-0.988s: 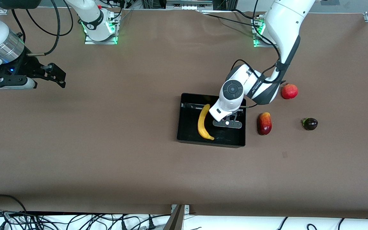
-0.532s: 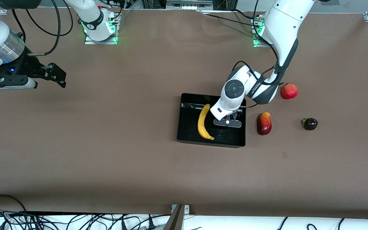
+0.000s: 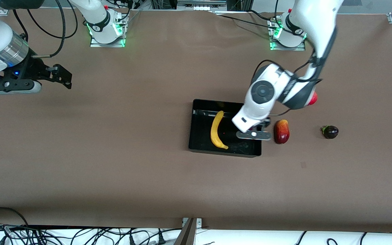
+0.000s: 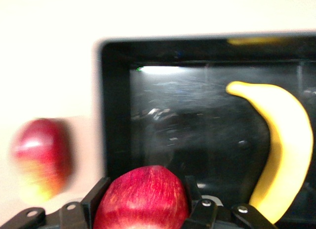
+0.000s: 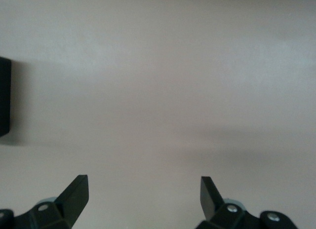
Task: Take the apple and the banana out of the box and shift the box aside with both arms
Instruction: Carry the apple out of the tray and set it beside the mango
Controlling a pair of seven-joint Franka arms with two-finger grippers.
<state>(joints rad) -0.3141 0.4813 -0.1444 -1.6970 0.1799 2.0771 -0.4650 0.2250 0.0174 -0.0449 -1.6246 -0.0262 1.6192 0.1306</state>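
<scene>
- Two arms share this job, and we see only one of them busy now.
- Our left gripper (image 4: 143,216) is up over the box (image 3: 196,136), at the end of it toward the left arm's side of the bench (image 3: 114,163).
- Its jaws are closed about halfway around the apple (image 4: 142,199), and the left wrist view shows the red fruit sitting snug between them.
- We think the apple is off the box floor, because the box looks far below it in that view.
- Just outside that end wall of the box lies a red and yellow mango (image 3: 281,131) on the bench, so we need a free spot that is not on top of it.
- A red pomegranate (image 3: 313,98) peeks out from under the left arm, and a small dark fruit (image 3: 330,131) sits near the mango, more toward the left arm's end.
- Now the banana (image 3: 217,130): it lies in the box, in the half toward the right arm's end.
- Its long side runs from the box wall nearest the robots down toward the front camera, with its tip near the lower wall.
- We judge the left arm is much closer to it than the right arm.
- Jaws coming for it should close across its thin middle, not along its length.
- Our right gripper (image 5: 143,197) waits with jaws wide open and nothing in them, over bare bench, well apart from the box.
</scene>
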